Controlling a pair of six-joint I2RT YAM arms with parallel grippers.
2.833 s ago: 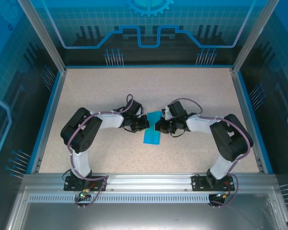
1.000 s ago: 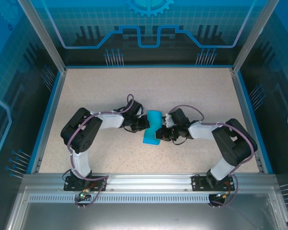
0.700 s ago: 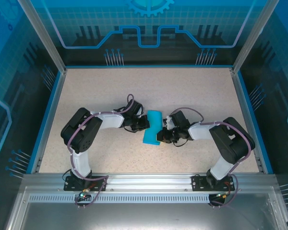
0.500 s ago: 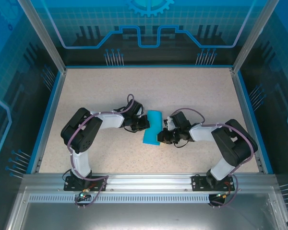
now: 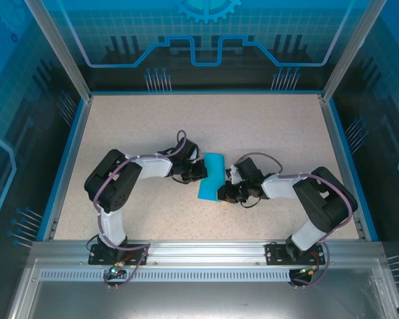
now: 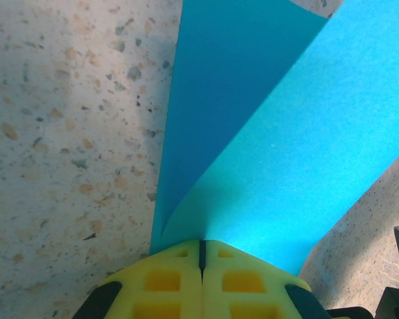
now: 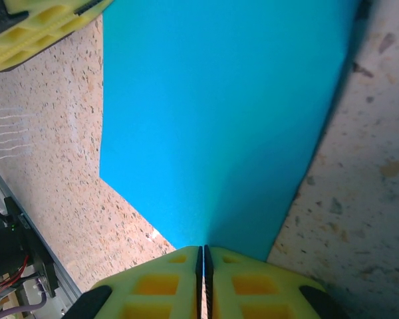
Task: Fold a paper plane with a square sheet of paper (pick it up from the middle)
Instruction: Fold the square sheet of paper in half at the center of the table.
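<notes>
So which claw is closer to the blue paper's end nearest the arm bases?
Right. The right gripper pinches the blue paper at its right edge by that near end; the left gripper pinches its left edge, further toward the far end.

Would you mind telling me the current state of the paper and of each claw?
sheet of paper: doubled over on itself into a narrow band, not yet a dart, pinched from both sides.
left claw: shut on the sheet's left edge, where the upper layer curls over the lower one.
right claw: shut on the sheet's right side, near its nearer corner.
</notes>
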